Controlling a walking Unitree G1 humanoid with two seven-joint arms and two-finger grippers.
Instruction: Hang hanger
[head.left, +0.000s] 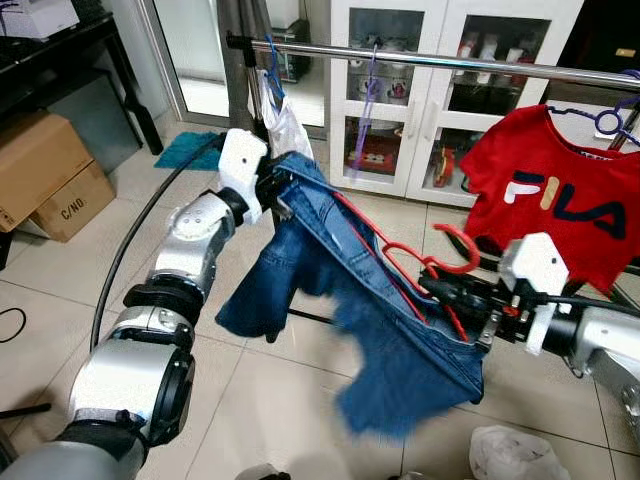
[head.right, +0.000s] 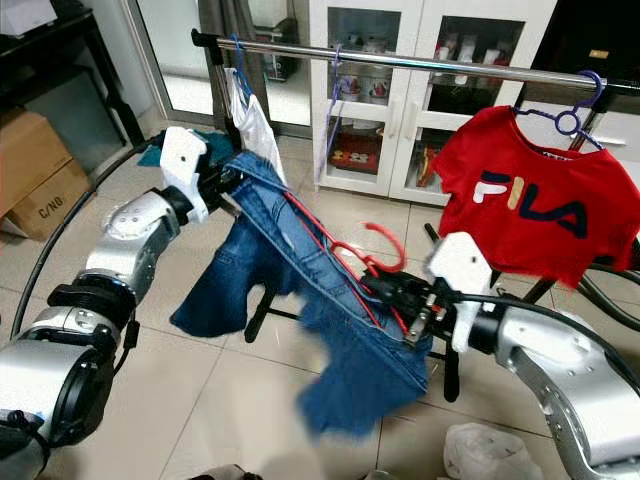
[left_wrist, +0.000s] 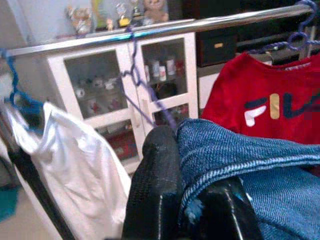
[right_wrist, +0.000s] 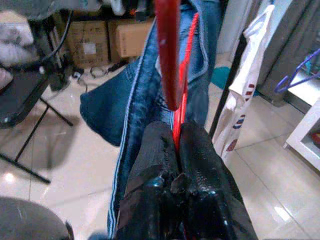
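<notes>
Blue jeans (head.left: 400, 350) hang on a red hanger (head.left: 455, 250) and are stretched between my two arms, below the silver rail (head.left: 450, 62). My left gripper (head.left: 278, 185) is shut on the upper end of the waistband; in the left wrist view the denim (left_wrist: 240, 155) lies over its fingers (left_wrist: 155, 185). My right gripper (head.left: 435, 290) is shut on the red hanger wire at the lower end, just under the hook. In the right wrist view the hanger (right_wrist: 167, 50) rises from between the closed fingers (right_wrist: 160, 165). The jeans tilt down toward my right.
On the rail hang a white garment (head.left: 285, 125), an empty purple hanger (head.left: 368, 100) and a red FILA shirt (head.left: 560, 195). A white glass-door cabinet (head.left: 420, 100) stands behind. Cardboard boxes (head.left: 40, 170) sit at the left, and a plastic bag (head.left: 510, 450) lies on the tiled floor.
</notes>
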